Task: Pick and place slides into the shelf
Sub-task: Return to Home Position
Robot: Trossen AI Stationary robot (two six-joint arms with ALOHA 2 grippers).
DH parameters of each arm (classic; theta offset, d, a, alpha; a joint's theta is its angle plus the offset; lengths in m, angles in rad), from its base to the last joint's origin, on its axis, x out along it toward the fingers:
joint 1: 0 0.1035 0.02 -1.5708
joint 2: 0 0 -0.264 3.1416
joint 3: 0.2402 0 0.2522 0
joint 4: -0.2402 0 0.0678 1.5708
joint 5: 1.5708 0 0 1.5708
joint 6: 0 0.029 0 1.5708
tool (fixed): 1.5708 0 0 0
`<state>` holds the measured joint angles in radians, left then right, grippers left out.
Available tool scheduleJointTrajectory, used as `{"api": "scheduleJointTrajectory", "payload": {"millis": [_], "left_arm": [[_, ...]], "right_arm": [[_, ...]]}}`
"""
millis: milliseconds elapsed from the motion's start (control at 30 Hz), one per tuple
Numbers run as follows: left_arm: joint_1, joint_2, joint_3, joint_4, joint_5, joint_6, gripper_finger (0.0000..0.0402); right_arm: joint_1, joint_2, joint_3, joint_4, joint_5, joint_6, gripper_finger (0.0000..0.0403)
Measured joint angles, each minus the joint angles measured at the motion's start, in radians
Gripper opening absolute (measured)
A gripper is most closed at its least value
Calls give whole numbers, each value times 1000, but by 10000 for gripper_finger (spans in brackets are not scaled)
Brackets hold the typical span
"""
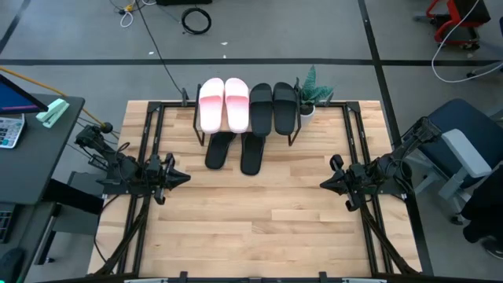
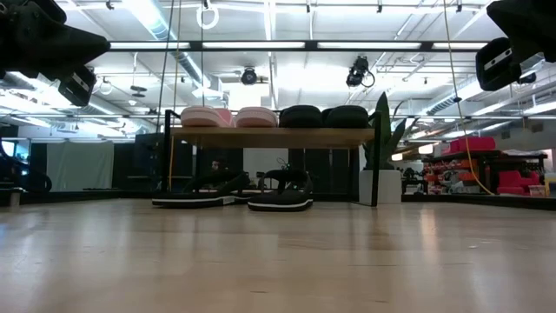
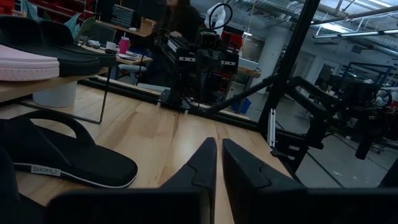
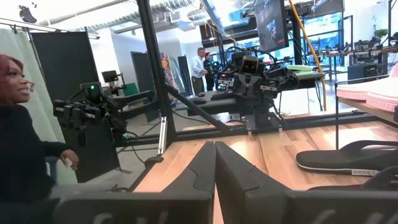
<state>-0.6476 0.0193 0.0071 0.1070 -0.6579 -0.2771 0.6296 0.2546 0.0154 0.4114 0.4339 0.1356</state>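
The shelf (image 2: 269,136) stands at the table's far middle. On its wood top rest two pale pink slides (image 1: 224,104) and two black slides (image 1: 273,106), soles down. Two more black slides (image 1: 220,149) (image 1: 251,153) lie on the tabletop, partly under the shelf's near edge, and also show in the low view (image 2: 198,193) (image 2: 282,198). My left gripper (image 1: 187,177) hovers shut at the left, level and pointing toward the table's middle, with a black slide (image 3: 68,162) beside it. My right gripper (image 1: 322,183) hovers shut at the right, pointing inward.
A potted plant (image 1: 313,93) stands by the shelf's right end. Black frame rails (image 1: 149,157) (image 1: 357,149) run along both table sides. Bare wood tabletop (image 1: 251,220) lies between and near the grippers. A person (image 4: 18,143) sits beyond the table's right side.
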Motion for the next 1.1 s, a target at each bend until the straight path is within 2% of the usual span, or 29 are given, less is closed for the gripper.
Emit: {"api": "scheduleJointTrajectory", "payload": {"millis": [233, 600, 1100], "left_arm": [[0, 0, 0, 0, 0, 0, 21], [0, 0, 0, 0, 0, 0, 36], [0, 0, 0, 0, 0, 0, 27]], "right_arm": [[0, 0, 0, 0, 0, 0, 13], [0, 0, 0, 0, 0, 0, 13], [0, 0, 0, 0, 0, 0, 13]]}}
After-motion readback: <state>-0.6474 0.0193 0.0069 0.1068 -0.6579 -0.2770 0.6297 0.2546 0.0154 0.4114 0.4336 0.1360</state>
